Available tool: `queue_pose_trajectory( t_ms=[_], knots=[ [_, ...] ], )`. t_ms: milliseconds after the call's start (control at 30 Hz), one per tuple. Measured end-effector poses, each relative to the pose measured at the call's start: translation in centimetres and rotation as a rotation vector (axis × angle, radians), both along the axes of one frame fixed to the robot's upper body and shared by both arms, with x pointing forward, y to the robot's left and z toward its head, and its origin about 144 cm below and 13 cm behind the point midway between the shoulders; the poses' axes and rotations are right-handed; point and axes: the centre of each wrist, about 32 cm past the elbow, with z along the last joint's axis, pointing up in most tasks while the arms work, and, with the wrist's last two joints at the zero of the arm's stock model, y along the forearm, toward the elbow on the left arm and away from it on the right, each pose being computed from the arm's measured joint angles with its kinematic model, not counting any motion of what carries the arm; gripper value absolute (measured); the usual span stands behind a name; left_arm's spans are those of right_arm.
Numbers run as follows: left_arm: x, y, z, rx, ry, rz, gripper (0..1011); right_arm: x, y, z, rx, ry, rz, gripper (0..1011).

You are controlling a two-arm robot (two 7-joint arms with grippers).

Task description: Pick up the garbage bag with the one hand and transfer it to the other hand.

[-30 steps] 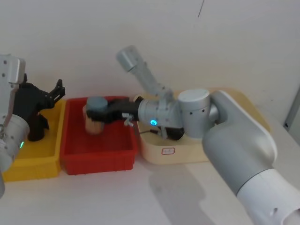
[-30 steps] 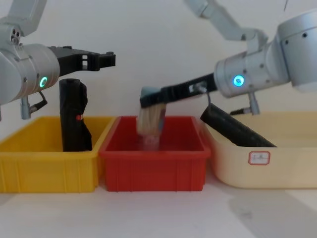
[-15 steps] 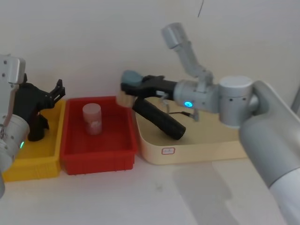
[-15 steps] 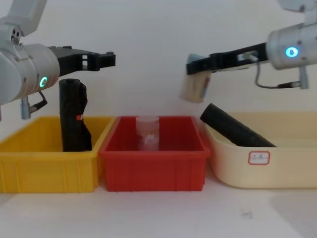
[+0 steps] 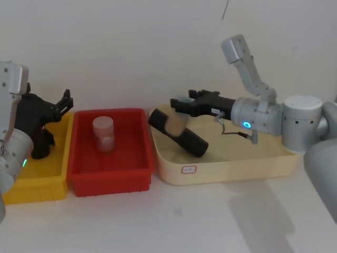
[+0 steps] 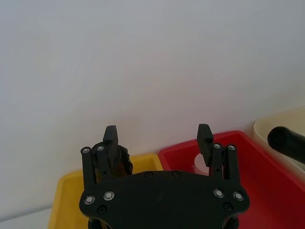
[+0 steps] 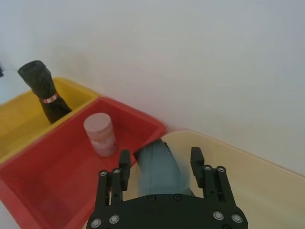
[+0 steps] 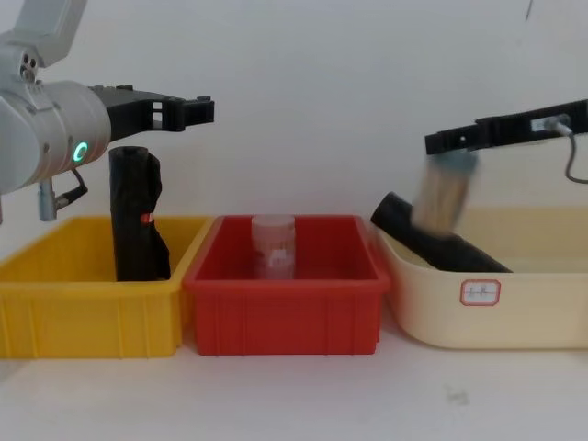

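Observation:
The garbage bag (image 5: 192,143), a slim straight black roll, lies slanted in the cream bin (image 5: 226,168), one end propped on the wall nearest the red bin; it also shows as the garbage bag (image 8: 464,255) (image 6: 286,141). The blue-ringed right gripper (image 5: 179,104) (image 8: 446,142) (image 7: 160,160) hovers over that end, fingers apart. A blurred beige cylinder with a grey-blue cap (image 8: 441,195) (image 5: 172,123) is just below them, in front of the bag. The green-ringed left gripper (image 5: 67,101) (image 8: 197,112) (image 6: 157,136) stays open above the yellow bin (image 8: 92,312).
A second black roll (image 8: 136,216) (image 7: 45,90) with a red mark and a loose flap stands upright in the yellow bin under the left gripper. A clear cup (image 5: 103,133) (image 8: 274,243) stands in the red bin (image 8: 280,317) between the two other bins. A white wall is close behind.
The right gripper lifted the capped cylinder out of the red bin and swung right over the cream bin; the cylinder now sits lower relative to the fingers. The left arm has not moved.

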Motion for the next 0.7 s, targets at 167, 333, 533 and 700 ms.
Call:
queue_pose_trajectory(
  t_ms=[167, 333, 533, 700],
  knots=[
    [0.0, 0.0, 0.0, 0.0, 0.0, 0.0, 1000, -0.4, -1.1, -0.5, -0.001, -0.011, -0.019, 870],
    [0.0, 0.0, 0.0, 0.0, 0.0, 0.0, 1000, -0.9, -1.9, -0.7, 0.011, -0.033, -0.039, 998],
    [0.0, 0.0, 0.0, 0.0, 0.0, 0.0, 1000, -1.5, -2.4, -0.7, 0.038, -0.07, -0.06, 1001],
    [0.0, 0.0, 0.0, 0.0, 0.0, 0.0, 1000, -2.4, -2.3, -1.2, 0.075, -0.109, -0.077, 1001]
  ],
)
